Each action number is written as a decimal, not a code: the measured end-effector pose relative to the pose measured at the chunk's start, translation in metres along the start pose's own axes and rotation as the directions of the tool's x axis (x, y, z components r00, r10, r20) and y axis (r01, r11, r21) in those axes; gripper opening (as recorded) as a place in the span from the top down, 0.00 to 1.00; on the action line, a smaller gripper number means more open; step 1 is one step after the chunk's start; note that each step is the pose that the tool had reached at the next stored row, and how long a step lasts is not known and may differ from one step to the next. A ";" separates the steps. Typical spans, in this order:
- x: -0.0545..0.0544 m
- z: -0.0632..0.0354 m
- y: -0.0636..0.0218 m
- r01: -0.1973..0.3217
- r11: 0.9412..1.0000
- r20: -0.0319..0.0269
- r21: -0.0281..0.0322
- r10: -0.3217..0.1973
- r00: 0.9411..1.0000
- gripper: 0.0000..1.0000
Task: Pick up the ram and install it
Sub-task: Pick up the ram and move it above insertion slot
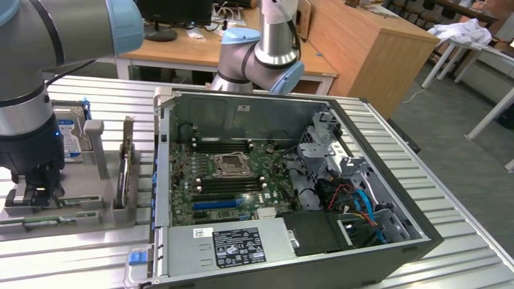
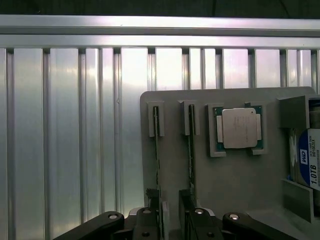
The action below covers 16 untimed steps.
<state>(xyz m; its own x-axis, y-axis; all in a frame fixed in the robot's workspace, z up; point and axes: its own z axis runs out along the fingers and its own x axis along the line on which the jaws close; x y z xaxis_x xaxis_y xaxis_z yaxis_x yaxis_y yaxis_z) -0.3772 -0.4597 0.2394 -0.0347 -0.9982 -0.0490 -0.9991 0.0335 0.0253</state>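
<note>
Jaws apart, the gripper hovers low over the ram, which stands edgewise in the gray tray beside a second stick, at the exterior view's left. A skewed descent could snag both sticks.

The arm runs out past the exterior view's left and top edges and hides most of the hard drive behind it. In the wrist view the gripper is cut off by the picture's edge. Its fingers cover the near ends of the ram sticks, and the hard drive is cropped. The print on the power supply label is too small to read.
</note>
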 end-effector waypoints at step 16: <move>0.000 0.0054 -0.0001 0.000 1.000 0.000 0.000 0.000 1.000 0.70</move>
<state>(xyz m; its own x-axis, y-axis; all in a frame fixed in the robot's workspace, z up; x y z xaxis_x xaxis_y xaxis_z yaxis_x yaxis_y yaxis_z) -0.3772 -0.4597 0.2341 -0.0346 -0.9982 -0.0490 -0.9991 0.0334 0.0253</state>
